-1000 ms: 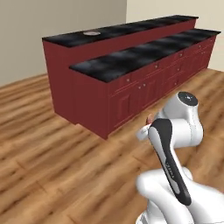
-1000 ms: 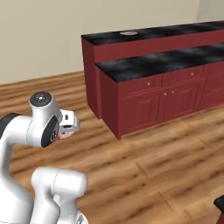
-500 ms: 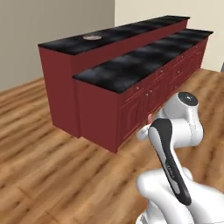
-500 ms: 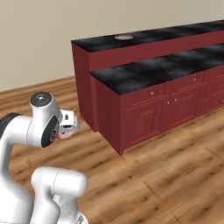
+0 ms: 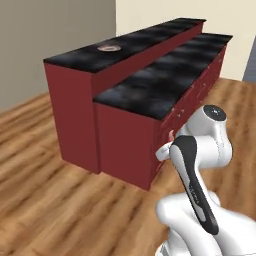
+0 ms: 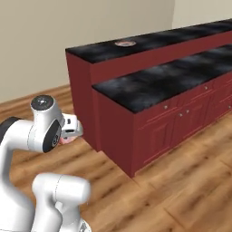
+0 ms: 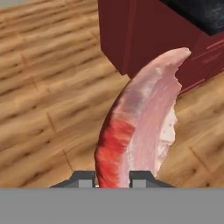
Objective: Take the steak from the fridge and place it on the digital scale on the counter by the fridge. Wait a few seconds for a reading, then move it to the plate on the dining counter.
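My gripper [image 7: 113,177] is shut on the steak [image 7: 140,127], a pinkish-red slab that curves up from between the fingertips in the hand view. The arm is folded close to the base, and the gripper [image 6: 71,132] holds the steak [image 6: 67,140] above the wooden floor, short of the dining counter [image 6: 154,84]. On the counter's upper level lies the plate [image 6: 125,43], round with a pale rim, far from the hand. From the left base view the plate [image 5: 107,48] lies at the near end of the dining counter [image 5: 145,87]. The fridge and the digital scale are out of view.
The counter's red end panel [image 7: 131,39] stands just ahead of the steak. Knobbed red cabinet fronts [image 6: 181,122] run under the lower level. Wooden floor [image 5: 45,200] lies open to the left and in front of the counter.
The whole picture has shifted: the base has driven closer to the counter's end, which now looks bigger. The arm keeps its folded pose with the steak in its grip.
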Tool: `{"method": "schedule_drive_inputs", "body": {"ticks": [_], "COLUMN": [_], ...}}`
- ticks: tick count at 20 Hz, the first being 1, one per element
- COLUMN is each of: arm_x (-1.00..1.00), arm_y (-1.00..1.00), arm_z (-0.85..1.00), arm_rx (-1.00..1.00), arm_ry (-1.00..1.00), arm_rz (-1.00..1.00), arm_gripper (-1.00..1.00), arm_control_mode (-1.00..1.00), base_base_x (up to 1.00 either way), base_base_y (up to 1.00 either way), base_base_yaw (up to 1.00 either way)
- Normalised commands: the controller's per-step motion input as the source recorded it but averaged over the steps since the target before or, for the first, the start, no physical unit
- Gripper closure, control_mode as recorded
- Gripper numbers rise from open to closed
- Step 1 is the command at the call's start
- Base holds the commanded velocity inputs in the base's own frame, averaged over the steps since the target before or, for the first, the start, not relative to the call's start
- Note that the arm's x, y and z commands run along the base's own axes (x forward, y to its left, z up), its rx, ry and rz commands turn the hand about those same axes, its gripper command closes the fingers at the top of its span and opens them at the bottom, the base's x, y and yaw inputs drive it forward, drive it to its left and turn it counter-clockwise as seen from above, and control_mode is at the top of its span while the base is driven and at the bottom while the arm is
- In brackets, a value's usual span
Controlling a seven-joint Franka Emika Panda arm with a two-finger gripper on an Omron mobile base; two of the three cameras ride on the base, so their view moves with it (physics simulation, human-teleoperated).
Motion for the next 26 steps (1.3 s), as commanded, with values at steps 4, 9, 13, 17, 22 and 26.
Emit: {"method": "schedule_drive_inputs", "body": {"ticks": [4, 9, 13, 17, 22, 26], "arm_x": [0.0, 0.0, 0.0, 0.0, 0.0, 0.0], "arm_y": [0.0, 0.0, 0.0, 0.0, 0.0, 0.0], "arm_z": [0.0, 0.0, 0.0, 0.0, 0.0, 0.0], "arm_rx": [0.0, 0.0, 0.0, 0.0, 0.0, 0.0], "arm_ry": [0.0, 0.0, 0.0, 0.0, 0.0, 0.0], "arm_rz": [0.0, 0.0, 0.0, 0.0, 0.0, 0.0], "arm_gripper": [1.0, 1.0, 1.0, 1.0, 1.0, 1.0], "arm_control_mode": [1.0, 1.0, 1.0, 1.0, 1.0, 1.0], "base_base_x": [0.98, 0.8, 0.65, 0.57, 0.47, 0.36], "base_base_y": [1.0, 1.0, 1.0, 1.0, 1.0, 1.0], "base_base_yaw": [-0.28, -0.27, -0.3, -0.31, -0.33, -0.34]}}
